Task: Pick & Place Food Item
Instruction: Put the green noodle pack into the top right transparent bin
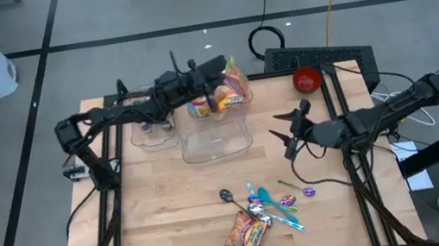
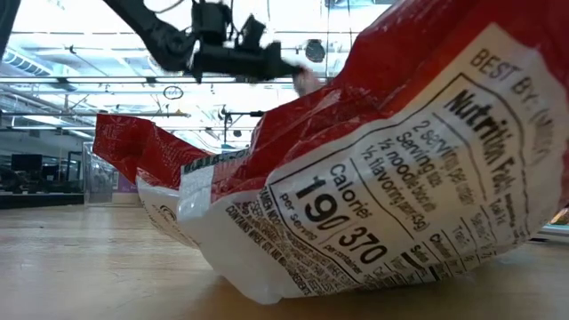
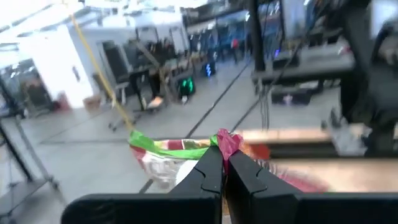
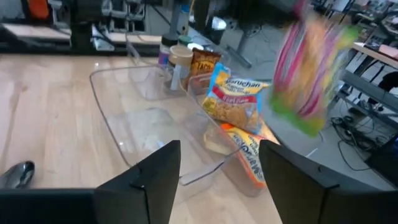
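Left gripper holding snack bag over clear bin, jaws clamping bag's top edge. Right gripper waiting beside bin, jaws standing apart. Placing step; next calling for lowering bag into bin, then releasing

Wooden table: bins, spoons, packet

Bench: pale wood, matt, visible grain. Bin: clear plastic, smooth and glossy. Noodle packet: crinkled glossy film (print side shiny in low view). Spoon: polished metal. Red bowl: glossy. Left hand fingers: matt black plastic.
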